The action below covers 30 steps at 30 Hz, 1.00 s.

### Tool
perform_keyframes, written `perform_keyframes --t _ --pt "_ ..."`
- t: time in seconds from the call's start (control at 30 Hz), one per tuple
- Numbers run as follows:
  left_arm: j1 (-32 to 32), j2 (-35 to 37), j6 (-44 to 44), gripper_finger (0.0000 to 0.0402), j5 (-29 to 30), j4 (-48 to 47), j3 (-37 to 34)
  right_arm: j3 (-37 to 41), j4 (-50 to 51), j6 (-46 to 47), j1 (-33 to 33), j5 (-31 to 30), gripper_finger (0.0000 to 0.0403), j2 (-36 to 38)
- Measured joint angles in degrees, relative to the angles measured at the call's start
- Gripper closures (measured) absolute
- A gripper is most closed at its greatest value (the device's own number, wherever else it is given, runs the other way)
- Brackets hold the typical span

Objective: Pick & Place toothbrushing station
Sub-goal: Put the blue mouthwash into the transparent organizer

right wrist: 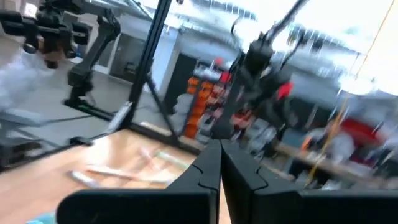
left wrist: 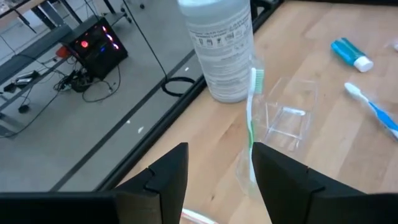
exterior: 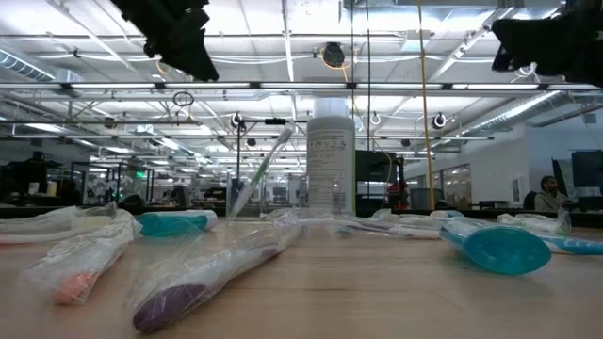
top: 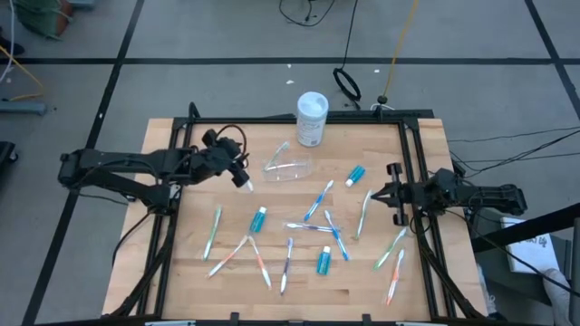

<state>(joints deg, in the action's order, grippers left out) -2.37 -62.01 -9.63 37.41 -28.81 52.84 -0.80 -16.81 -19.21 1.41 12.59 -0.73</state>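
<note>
The left gripper hangs above the table near its far left part, fingers spread with nothing between them, just beside the clear plastic cup, which stands upright with a green toothbrush reaching out of its mouth toward the white tub. That tub stands upright at the far edge, close to the cup but not touching it in the high view. The right gripper moves over the right edge of the table, fingers pressed together and carrying nothing. Bare wood lies open along the far left corner and down the left side; the middle and near half are crowded. There the wrapped toothbrushes are scattered flat, several crossing one another around a blue toothbrush, with an orange toothbrush and a purple toothbrush nearer the front edge. Three teal toothpaste tubes lie loose among them: one near the right gripper, one left of centre, one toward the front. A further brush lies close to the near right corner
</note>
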Motion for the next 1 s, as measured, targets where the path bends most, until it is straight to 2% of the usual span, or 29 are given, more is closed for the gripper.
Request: perform_keyframes --t 0.13,0.27,0.33,0.57,0.83,1.0 --pt "0.0 -0.1 -0.02 0.0218 -0.57 0.06 0.0 0.0 -10.23 -1.13 0.0 -3.71 0.0399 -0.89" --pt "0.0 -0.33 -0.5 0.0218 -2.33 0.23 -0.02 0.0 -20.43 6.61 -0.09 -2.93 0.0399 -5.37" --pt "0.0 -0.33 -1.44 0.0217 -2.9 0.32 0.0 0.0 -22.14 9.48 -0.46 -1.85 0.0399 -9.58" --pt "0.0 -0.36 -1.61 0.0217 -2.86 0.39 0.0 -3.97 -32.78 11.07 -1.14 -3.65 0.0399 -31.82" --pt "0.0 -0.38 -1.34 0.0218 -2.89 0.37 0.0 -16.84 -33.18 12.48 -1.14 -3.78 0.0399 -61.5" --pt "0.0 -0.38 -1.36 0.0217 -2.95 0.34 -0.02 -21.34 -33.96 15.83 -1.14 -3.78 0.0399 -74.4"
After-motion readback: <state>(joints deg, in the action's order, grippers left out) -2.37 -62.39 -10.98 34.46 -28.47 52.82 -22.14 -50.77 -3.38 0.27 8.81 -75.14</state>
